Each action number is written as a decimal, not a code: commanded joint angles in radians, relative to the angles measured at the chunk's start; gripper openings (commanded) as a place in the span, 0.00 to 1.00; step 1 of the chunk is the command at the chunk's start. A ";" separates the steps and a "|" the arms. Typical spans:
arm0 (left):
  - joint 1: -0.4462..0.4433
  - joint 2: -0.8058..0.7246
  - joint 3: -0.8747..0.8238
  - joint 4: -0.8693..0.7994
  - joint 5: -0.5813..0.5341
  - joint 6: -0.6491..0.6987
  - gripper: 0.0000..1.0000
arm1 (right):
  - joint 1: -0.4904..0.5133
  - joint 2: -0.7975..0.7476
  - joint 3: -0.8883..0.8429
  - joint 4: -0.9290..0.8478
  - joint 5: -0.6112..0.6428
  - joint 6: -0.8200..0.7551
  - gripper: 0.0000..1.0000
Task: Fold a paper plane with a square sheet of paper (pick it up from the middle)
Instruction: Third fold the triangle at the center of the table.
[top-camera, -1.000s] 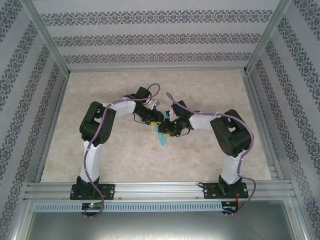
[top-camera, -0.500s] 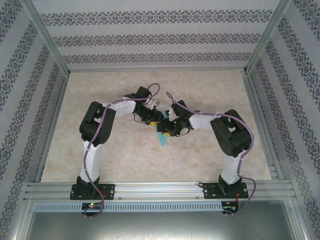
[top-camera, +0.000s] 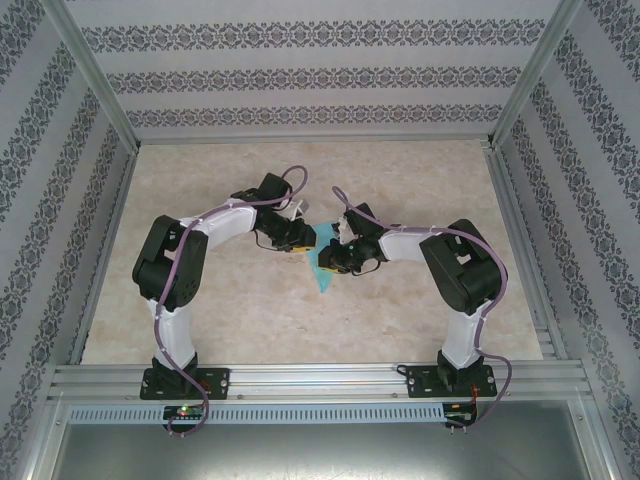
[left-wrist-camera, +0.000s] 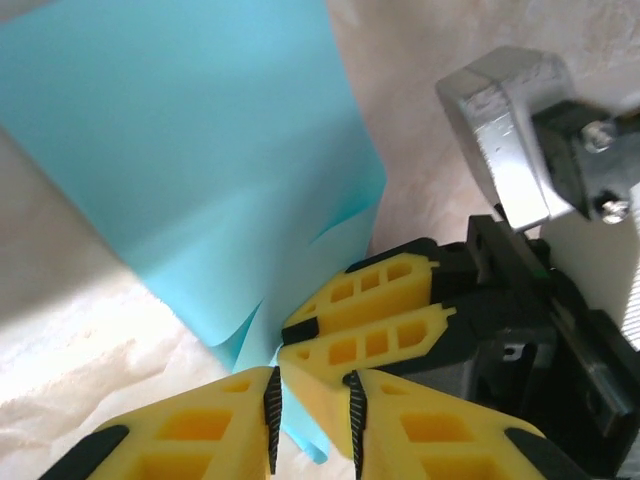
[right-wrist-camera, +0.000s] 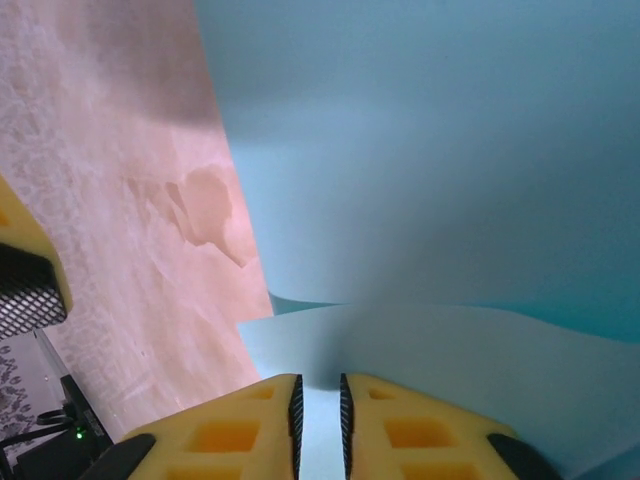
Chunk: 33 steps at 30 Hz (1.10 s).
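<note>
The square sheet of paper is turquoise and folded into a narrow shape that points toward the arms. It lies at mid-table between both grippers. In the left wrist view the paper lies beyond the yellow fingers of my left gripper. That gripper stands open by a narrow gap, with nothing between the pads. My right gripper meets it from the right, its two fingers nearly together on the paper. In the right wrist view a pale flap of the paper runs into my right gripper.
The beige marbled table is bounded by aluminium rails and patterned walls. The left gripper and right gripper almost touch above the table's centre. Both arm bases sit at the near rail.
The left arm's elbow has swung left and its gripper has shifted slightly left. Both pairs of jaws have narrowed. The right arm has hardly moved.
</note>
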 joint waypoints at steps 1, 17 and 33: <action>-0.012 -0.022 -0.036 0.038 0.016 -0.023 0.23 | 0.005 0.006 -0.013 0.002 0.012 -0.020 0.14; -0.057 0.022 -0.077 0.086 0.029 -0.028 0.16 | 0.001 -0.004 -0.020 -0.030 0.034 -0.032 0.06; -0.071 0.071 -0.060 0.076 0.008 -0.004 0.16 | -0.006 -0.022 -0.052 0.003 0.045 -0.001 0.00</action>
